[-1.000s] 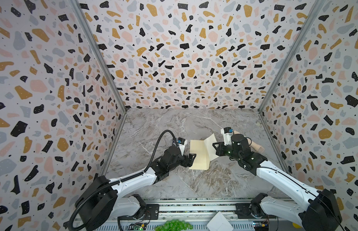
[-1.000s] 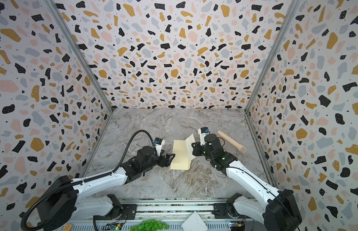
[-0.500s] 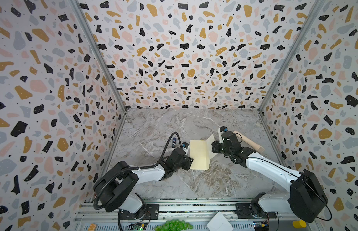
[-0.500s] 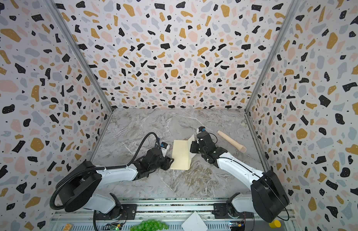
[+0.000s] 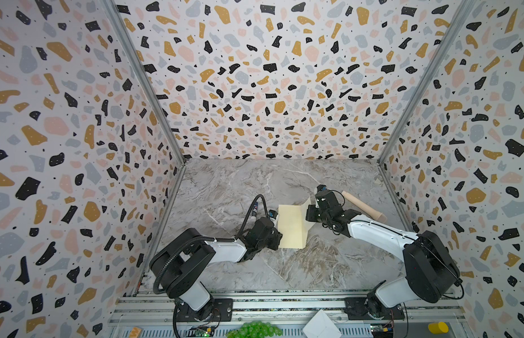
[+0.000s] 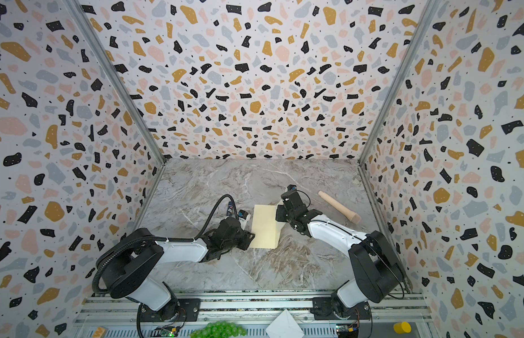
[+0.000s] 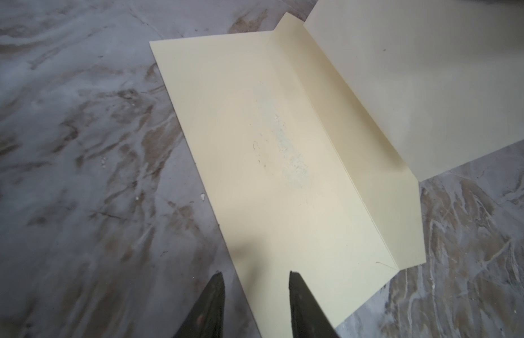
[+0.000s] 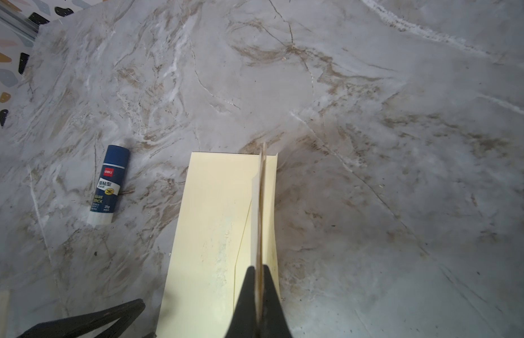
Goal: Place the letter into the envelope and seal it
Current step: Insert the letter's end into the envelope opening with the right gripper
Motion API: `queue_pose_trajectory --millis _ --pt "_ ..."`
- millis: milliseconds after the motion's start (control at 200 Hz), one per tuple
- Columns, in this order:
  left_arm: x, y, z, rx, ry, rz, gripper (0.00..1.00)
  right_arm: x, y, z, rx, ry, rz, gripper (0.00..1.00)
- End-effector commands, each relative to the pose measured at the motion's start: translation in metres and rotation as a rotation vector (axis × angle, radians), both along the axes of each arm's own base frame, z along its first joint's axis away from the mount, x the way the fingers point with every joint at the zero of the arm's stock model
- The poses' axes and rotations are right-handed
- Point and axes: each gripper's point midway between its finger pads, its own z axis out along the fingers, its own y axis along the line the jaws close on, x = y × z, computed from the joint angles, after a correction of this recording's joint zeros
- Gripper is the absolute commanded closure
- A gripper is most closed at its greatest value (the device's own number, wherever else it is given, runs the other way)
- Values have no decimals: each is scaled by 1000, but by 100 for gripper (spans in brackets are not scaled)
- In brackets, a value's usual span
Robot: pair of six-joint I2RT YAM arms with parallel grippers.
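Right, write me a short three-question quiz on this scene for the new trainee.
1. True or false: the glue stick lies on the table, off the envelope.
2. What does the right hand pinch? A) the glue stick B) the envelope's flap C) nothing
3. Look at the left hand. In one word, are its fingers together or apart?

Key: 1 true. 2 B; the flap stands raised off the envelope's body. 3 apart; they straddle the envelope's edge.
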Motion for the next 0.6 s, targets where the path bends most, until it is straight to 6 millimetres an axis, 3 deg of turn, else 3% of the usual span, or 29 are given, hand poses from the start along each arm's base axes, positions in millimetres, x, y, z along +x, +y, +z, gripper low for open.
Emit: queue_pose_trajectory --millis 0,596 --pt "10 -8 11 -25 -48 4 64 8 0 8 4 -12 -21 100" --pt "11 -4 -9 13 -32 21 65 9 -8 -36 -26 73 -40 100"
